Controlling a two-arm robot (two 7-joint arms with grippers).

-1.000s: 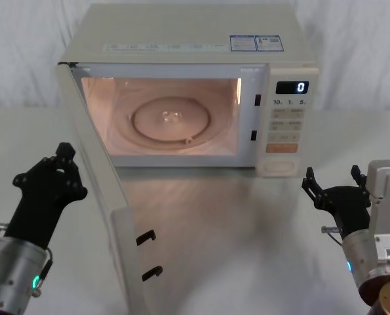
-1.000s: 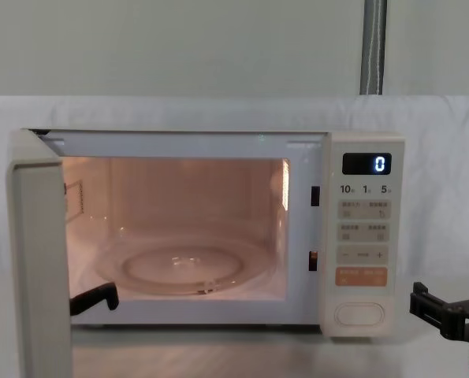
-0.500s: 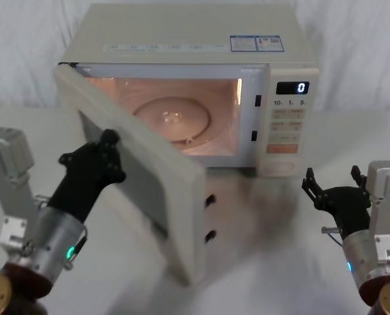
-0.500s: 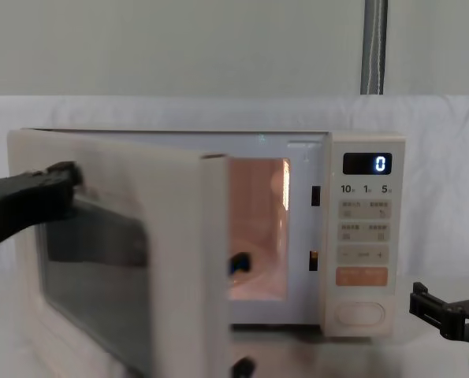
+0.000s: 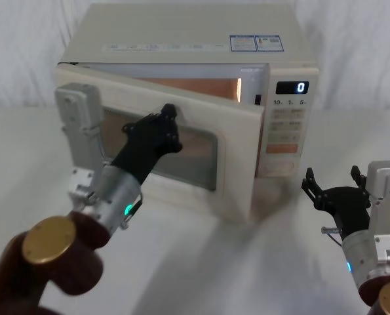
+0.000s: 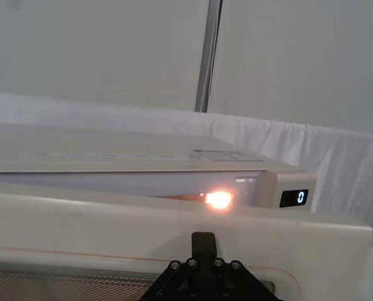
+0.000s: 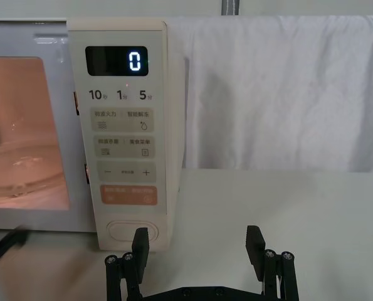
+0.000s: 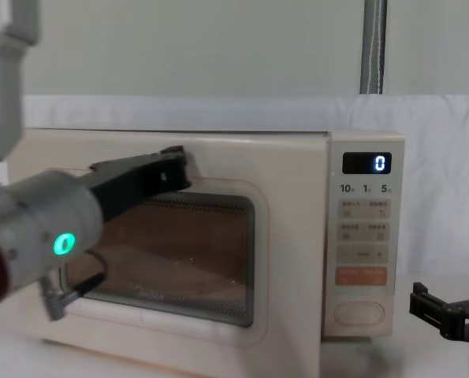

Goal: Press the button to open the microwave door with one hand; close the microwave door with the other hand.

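Observation:
The cream microwave (image 5: 181, 33) stands at the back of the table, its display (image 5: 292, 87) reading 0. The microwave door (image 5: 237, 157) is ajar at a small angle, and the lit cavity shows through the gap above it. My left gripper (image 5: 169, 113) is shut, its tips pressed against the door's outer face near the window's upper edge; the left gripper (image 8: 179, 164) shows the same contact in the chest view. The oval button (image 7: 132, 231) sits at the foot of the control strip. My right gripper (image 7: 197, 241) hangs open, low and a little in front of the button, touching nothing.
The table (image 5: 214, 262) is smooth and white, with bare room in front of the microwave and to its right. White drapery hangs behind, with a grey pole (image 8: 373, 47) beyond it. My left forearm (image 5: 109, 190) crosses the space before the door.
The door has swung from wide open to nearly closed, pushed by my left gripper moving forward and to the right. My right gripper has stayed put.

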